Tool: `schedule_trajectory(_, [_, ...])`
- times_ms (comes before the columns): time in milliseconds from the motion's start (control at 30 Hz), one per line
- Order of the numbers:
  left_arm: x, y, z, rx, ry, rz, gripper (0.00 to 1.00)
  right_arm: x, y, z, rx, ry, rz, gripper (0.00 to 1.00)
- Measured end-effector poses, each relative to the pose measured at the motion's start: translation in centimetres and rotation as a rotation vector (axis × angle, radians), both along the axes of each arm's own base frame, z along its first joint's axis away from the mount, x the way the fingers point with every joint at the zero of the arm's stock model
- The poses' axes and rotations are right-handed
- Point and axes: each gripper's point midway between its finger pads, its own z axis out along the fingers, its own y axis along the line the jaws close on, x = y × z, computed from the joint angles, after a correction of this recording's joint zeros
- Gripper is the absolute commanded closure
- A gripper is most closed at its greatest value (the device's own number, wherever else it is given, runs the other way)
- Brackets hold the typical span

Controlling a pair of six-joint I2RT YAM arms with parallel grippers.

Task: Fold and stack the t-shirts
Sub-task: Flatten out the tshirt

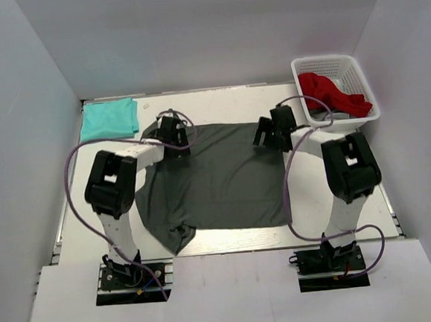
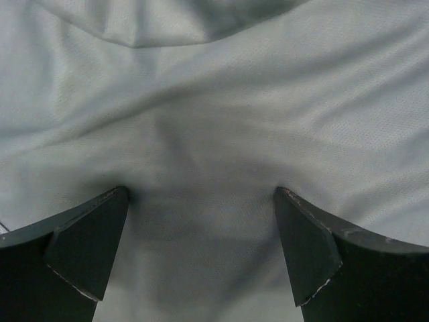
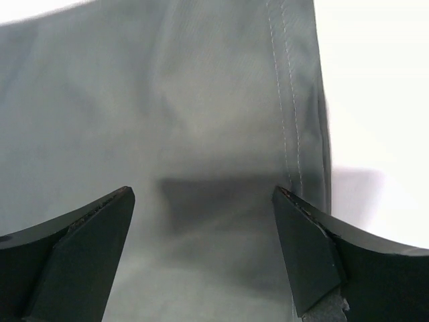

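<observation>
While left gripper (image 2: 201, 196) gapes, grey t-shirt (image 2: 214, 100) directly beneath

Both white arms (image 1: 115, 230), wearing bulky black joint housings (image 1: 111, 185), are trailing purplish-grey cables (image 1: 69, 180); dark wedge-shaped fingers (image 2: 80, 248) are showing scuffed edges.

I can read no text, label, brand, number or sign on any surface, the charcoal t-shirt (image 1: 224, 179) included.

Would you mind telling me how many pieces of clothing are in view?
3: grey t-shirt spread mid-table, folded teal t-shirt far left, red garment in the basket, which may hide more.
</observation>
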Motion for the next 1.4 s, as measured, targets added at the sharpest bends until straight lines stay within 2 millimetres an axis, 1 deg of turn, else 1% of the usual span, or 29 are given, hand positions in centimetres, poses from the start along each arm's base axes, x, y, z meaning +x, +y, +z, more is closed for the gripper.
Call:
schedule_trajectory(67, [2.3, -0.8, 0.1, -0.006, -0.018, -0.016, 0.0, 2.5, -0.9, -0.1, -0.001, -0.013, -0.038, 0.1])
schedule_trajectory(133, [4.0, -1.4, 0.1, -0.009, -0.035, -0.039, 0.0, 4.9, -1.6, 0.0, 0.001, -0.024, -0.068, 0.1])
schedule_trajectory(233, [5.6, -2.1, 0.3, -0.014, -0.046, -0.08, 0.0, 8.7, -2.5, 0.2, 0.006, -0.05, -0.092, 0.1])
schedule_trajectory(333, [7.1, -2.9, 0.6, -0.02, -0.057, -0.12, 0.0, 11.6, -2.8, 0.8, -0.004, -0.078, -0.081, 0.1])
schedule_trajectory(400, [7.8, -3.4, 1.0, -0.024, -0.062, -0.143, 0.0, 13.4, -2.6, 1.8, -0.014, -0.109, -0.061, 0.1])
schedule_trajectory(500, [8.7, -4.0, 2.6, -0.036, -0.084, -0.169, 0.0, 14.7, -1.5, 4.2, -0.033, -0.175, -0.003, 0.1])
schedule_trajectory(533, [9.0, -4.2, 3.2, -0.041, -0.096, -0.174, 0.0, 14.6, -1.0, 5.1, -0.043, -0.196, 0.022, 0.1])
schedule_trajectory(600, [8.8, -4.4, 4.4, -0.05, -0.112, -0.181, 0.0, 13.8, 0.4, 7.2, -0.063, -0.237, 0.077, 0.1])
schedule_trajectory(667, [7.6, -4.2, 5.5, -0.059, -0.121, -0.186, 0.0, 11.6, 2.1, 9.7, -0.073, -0.282, 0.139, 0.1])
schedule_trajectory(700, [6.7, -4.0, 6.0, -0.065, -0.123, -0.183, 0.0, 10.0, 3.0, 10.9, -0.071, -0.305, 0.172, 0.1])
schedule_trajectory(733, [5.4, -3.7, 6.7, -0.072, -0.12, -0.182, 0.0, 8.0, 4.0, 11.8, -0.066, -0.315, 0.21, 0.1])
schedule_trajectory(800, [3.0, -3.3, 8.3, -0.106, -0.135, -0.175, 0.0, 3.2, 6.4, 13.2, -0.027, -0.335, 0.305, 0.1])
schedule_trajectory(833, [1.7, -3.2, 9.0, -0.13, -0.143, -0.176, 0.0, 0.4, 8.1, 13.5, 0.006, -0.338, 0.376, 0.1])
schedule_trajectory(900, [-0.7, -3.0, 10.3, -0.179, -0.167, -0.178, 0.0, -4.3, 11.2, 13.5, 0.071, -0.326, 0.509, 0.1])
schedule_trajectory(967, [-2.7, -3.2, 11.1, -0.238, -0.191, -0.196, 0.0, -9.1, 14.1, 12.3, 0.124, -0.279, 0.646, 0.1])
schedule_trajectory(1000, [-3.5, -3.4, 11.2, -0.264, -0.202, -0.208, 0.0, -11.0, 15.3, 11.6, 0.141, -0.249, 0.699, 0.1])
schedule_trajectory(1067, [-5.2, -3.5, 10.6, -0.304, -0.197, -0.22, 0.0, -14.7, 17.6, 10.2, 0.184, -0.185, 0.798, 0.1])
schedule_trajectory(1167, [-6.3, -3.5, 9.2, -0.318, -0.159, -0.217, 0.0, -19.0, 19.9, 8.5, 0.214, -0.107, 0.898, 0.1])
schedule_trajectory(1200, [-6.4, -3.4, 8.9, -0.317, -0.149, -0.211, 0.0, -20.3, 20.6, 8.0, 0.213, -0.087, 0.926, 0.1])
schedule_trajectory(1300, [-6.7, -3.3, 8.6, -0.32, -0.132, -0.192, 0.0, -23.0, 22.3, 5.7, 0.193, -0.02, 0.977, 0.12])
schedule_trajectory(1367, [-6.8, -3.2, 8.3, -0.326, -0.133, -0.18, 0.0, -24.2, 23.1, 3.8, 0.158, 0.031, 0.991, 0.16])
schedule_trajectory(1400, [-7.0, -3.1, 8.0, -0.328, -0.13, -0.175, 0.0, -24.9, 23.4, 2.6, 0.135, 0.061, 0.994, 0.16])
